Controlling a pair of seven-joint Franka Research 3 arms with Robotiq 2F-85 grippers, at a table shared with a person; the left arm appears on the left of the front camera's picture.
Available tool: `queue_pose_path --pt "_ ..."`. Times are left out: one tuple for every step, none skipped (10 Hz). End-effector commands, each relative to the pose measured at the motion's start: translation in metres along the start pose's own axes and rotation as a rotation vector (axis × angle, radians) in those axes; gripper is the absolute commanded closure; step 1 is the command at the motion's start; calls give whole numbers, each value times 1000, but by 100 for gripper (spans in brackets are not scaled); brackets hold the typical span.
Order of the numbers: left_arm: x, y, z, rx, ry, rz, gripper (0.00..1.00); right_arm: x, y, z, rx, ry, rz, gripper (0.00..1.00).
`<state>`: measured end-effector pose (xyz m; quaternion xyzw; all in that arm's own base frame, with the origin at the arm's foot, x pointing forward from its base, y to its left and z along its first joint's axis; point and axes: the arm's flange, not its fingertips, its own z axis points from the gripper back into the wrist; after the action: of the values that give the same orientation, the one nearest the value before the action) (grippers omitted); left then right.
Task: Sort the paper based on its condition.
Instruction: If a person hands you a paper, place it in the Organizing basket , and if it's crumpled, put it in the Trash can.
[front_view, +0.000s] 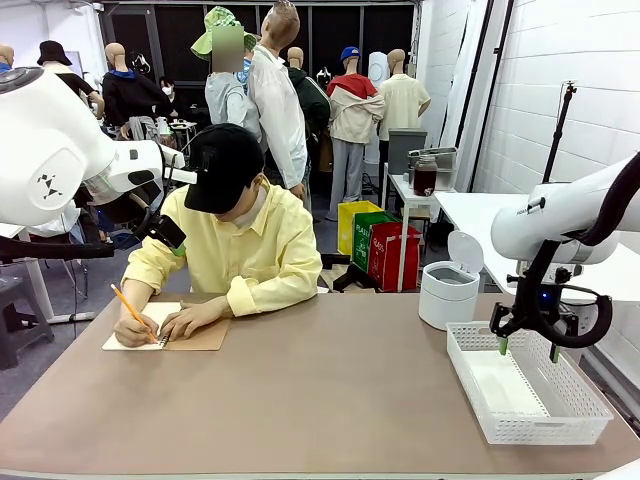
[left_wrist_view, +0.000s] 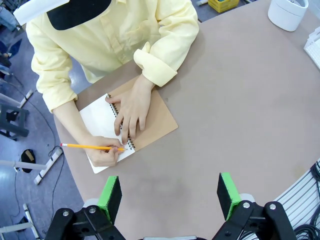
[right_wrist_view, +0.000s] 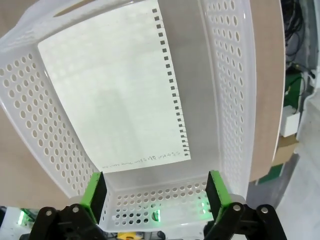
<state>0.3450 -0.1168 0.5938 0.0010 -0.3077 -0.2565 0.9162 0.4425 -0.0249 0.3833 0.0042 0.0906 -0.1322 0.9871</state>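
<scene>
Matt paper sheet (right_wrist_view: 110, 90), perforated glossy plastic basket (right_wrist_view: 226, 75)

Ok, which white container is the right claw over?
The right claw is over the holed rectangular basket, which holds a flat sheet, not the round lidded bin behind it.

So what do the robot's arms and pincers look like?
Both arms are fat, round and shiny white. The left arm has a small black mark on it, and the right arm has a thick black cable curving over it. Each pincer is black, with two fingers tipped in bright green pads: see the left pincer and the right pincer.
</scene>
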Motion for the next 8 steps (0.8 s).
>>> queue_pose_path --pt "0 0 1 -4 6 1 0 -1 -1 -2 -1 12 9 0" --pt "0 0 1 -4 6 1 0 -1 -1 -2 -1 12 9 0" --pt "0 0 1 -4 6 1 0 -1 -1 -2 -1 12 9 0" --pt "0 0 1 -4 6 1 0 -1 -1 -2 -1 12 9 0" --pt "0 0 1 -4 6 1 0 -1 -1 -2 -1 12 9 0" --pt "0 0 1 -4 6 1 0 -1 -1 -2 -1 12 9 0" --pt "0 0 1 -4 6 1 0 -1 -1 -2 -1 12 9 0" --pt "0 0 1 -4 6 1 0 -1 -1 -2 -1 12 9 0"
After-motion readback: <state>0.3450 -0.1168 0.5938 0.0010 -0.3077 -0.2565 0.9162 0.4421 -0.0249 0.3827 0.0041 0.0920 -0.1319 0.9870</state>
